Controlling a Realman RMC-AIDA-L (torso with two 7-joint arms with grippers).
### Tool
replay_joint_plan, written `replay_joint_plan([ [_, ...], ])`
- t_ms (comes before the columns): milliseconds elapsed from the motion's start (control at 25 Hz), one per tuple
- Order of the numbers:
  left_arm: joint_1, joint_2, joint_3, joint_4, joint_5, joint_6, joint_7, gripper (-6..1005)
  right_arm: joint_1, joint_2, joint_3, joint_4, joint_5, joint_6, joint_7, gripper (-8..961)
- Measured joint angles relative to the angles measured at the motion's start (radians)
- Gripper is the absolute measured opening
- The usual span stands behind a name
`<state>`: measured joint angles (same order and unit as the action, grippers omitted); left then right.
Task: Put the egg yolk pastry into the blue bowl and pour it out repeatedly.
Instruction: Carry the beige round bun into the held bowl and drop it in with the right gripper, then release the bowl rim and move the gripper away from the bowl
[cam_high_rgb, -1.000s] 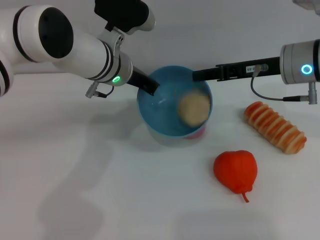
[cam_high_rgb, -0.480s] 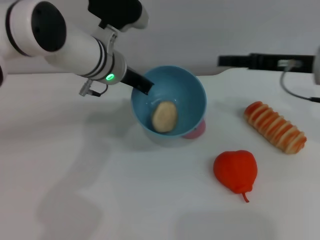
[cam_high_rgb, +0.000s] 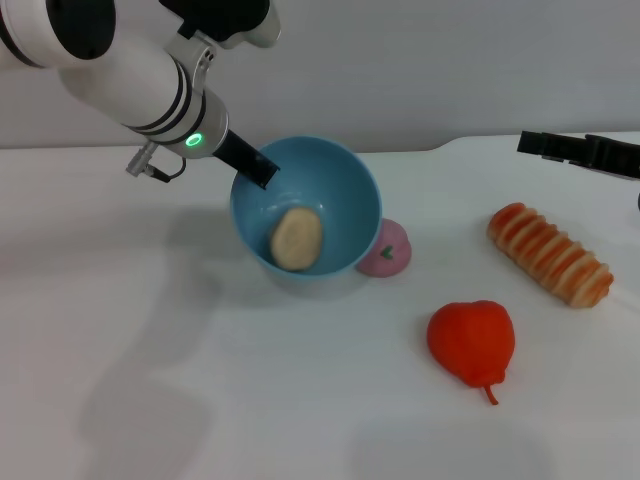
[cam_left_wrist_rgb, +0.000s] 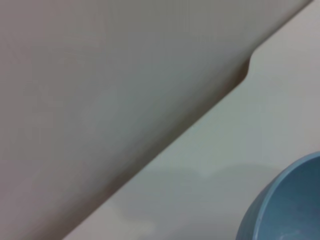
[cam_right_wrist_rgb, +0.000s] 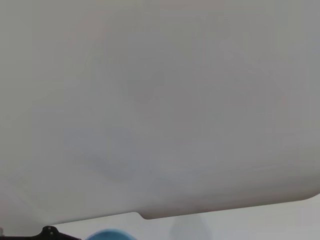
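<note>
Left pincer: you have it pinching the far-left rim of the blue bowl, one dark finger inside the wall, the arm reaching in from the upper left with a green light lit on its wrist.
Blue bowl: you see it tilted, mouth turned up toward the head camera, lifted off the tabletop by its rim; a slice of its edge also shows in the left wrist view.
Egg yolk pastry: lying inside the bowl, against the lower inner wall, pale beige and rounded.
Pink ball: on the tabletop just behind and to the right of the bowl, partly hidden by the bowl's wall, a small green mark facing you.
Red fruit: on the tabletop, in front of and to the right of the bowl, well apart from it, a short stem pointing toward you.
Striped bread roll: lying aslant on the tabletop, to the right of the red fruit and farther back.
Right pincer: held above the tabletop at the far right, beyond the bread roll, clear of every item; whether its fingers are spread or pressed together you cannot tell.
Tabletop: white, carrying all the loose items.
</note>
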<state>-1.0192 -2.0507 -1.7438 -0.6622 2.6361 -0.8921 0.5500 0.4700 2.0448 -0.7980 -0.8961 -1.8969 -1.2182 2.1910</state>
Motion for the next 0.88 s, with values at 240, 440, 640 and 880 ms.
replay_joint_plan([
  [240,0.005,-0.002,0.000,0.012,0.014,-0.034,-0.022,-1,0.013,0.002,0.000,0.001,0.000,0.000,-0.022,521],
  [440,0.025,-0.006,0.006,0.027,0.014,-0.033,-0.027,-1,0.019,0.000,0.000,0.003,0.000,0.000,-0.036,521],
  [640,0.041,-0.010,0.007,0.054,0.010,-0.021,-0.027,-1,0.019,-0.001,0.002,0.004,0.000,0.000,-0.038,521],
  [880,0.054,-0.017,0.024,0.056,0.007,0.003,-0.027,0,0.018,-0.002,0.002,0.005,0.001,0.000,-0.038,521],
])
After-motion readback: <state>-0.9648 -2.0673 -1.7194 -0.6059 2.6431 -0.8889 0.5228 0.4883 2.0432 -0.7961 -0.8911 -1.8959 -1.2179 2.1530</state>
